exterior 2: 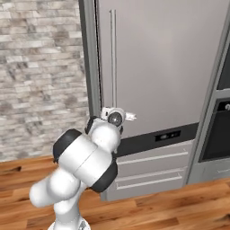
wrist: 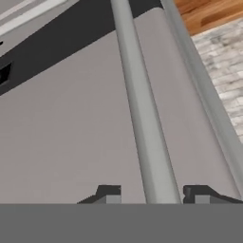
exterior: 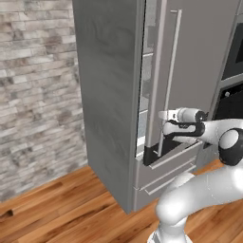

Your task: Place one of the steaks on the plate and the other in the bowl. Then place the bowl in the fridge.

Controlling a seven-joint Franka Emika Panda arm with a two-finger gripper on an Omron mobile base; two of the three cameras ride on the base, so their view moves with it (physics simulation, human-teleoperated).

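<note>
Gripper [wrist: 153, 195] is at the fridge [exterior: 109, 95] door, fingers [wrist: 108, 194] straddling the long vertical handle [wrist: 142, 118], one each side. Can't tell if they're clamped on it or just around it. Door stands slightly ajar, pale shelves visible through the gap.

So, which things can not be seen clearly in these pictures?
- Fridge inside, left base view: only a narrow gap beside the door; its contents are too small to tell.
- Gripper grip on the handle, hand view: fingertips straddle it, contact unclear.
- Fridge top: cropped by the frame.
</note>
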